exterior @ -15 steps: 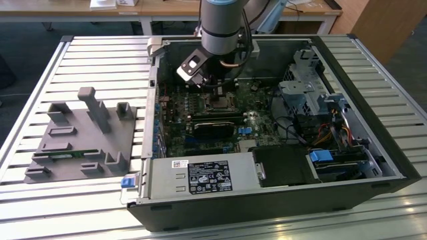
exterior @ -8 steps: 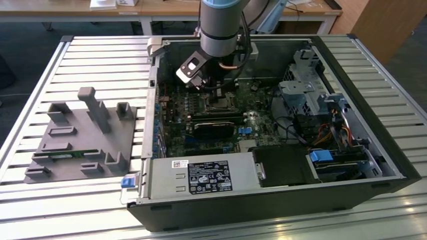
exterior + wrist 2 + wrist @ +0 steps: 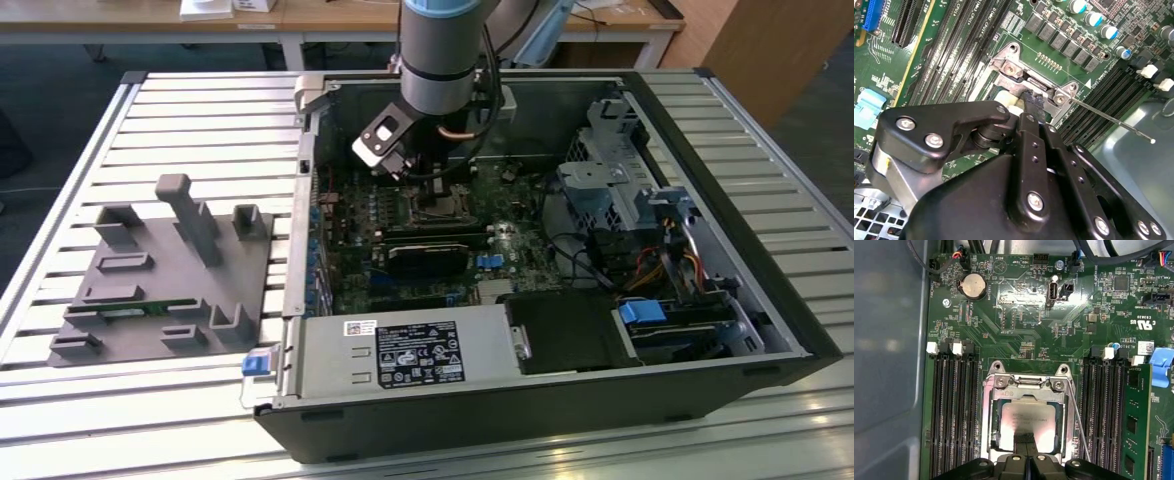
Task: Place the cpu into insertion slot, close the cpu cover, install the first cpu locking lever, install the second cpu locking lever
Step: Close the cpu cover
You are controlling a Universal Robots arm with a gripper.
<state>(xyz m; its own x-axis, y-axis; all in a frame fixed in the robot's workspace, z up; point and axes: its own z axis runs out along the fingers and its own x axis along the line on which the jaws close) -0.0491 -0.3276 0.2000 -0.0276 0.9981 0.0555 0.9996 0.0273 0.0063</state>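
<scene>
A: What is the exterior view showing?

B: The arm (image 3: 441, 50) is reaching down into an open computer case (image 3: 787, 345), which is lying on a slatted table (image 3: 200, 100). The gripper (image 3: 424, 185) is hanging right over the insertion slot (image 3: 437, 212) on the green board (image 3: 354, 285). A grey fixture (image 3: 174, 270) is sitting on the table at the exterior view's left, apart from the case.

A: And the second wrist view?

B: The black fingers (image 3: 1034, 105) are pressing against each other, making one dark tip. That tip is sitting at the edge of the silvery cpu cover (image 3: 1019, 80). A thin locking lever (image 3: 1109, 120) is sticking out from the socket's corner. It is slanting away over the memory slots (image 3: 1114, 90), and its rounded end is hanging free.

A: Is the tip touching the metal?

B: I cannot tell. It is at least hovering very close.

A: What is the first wrist view giving you?

B: The cpu (image 3: 1029, 412) is lying flat inside the slot with its pale face up. The cover seems to be lying down around it, with the chip showing through the cut-out centre. The closed tip is hanging over the edge of the cpu nearest the gripper. The lever is running along one side of the socket, between it and a bank of memory slots. A round coin battery (image 3: 973, 286) is sitting elsewhere on the board, well apart from the slot.
</scene>
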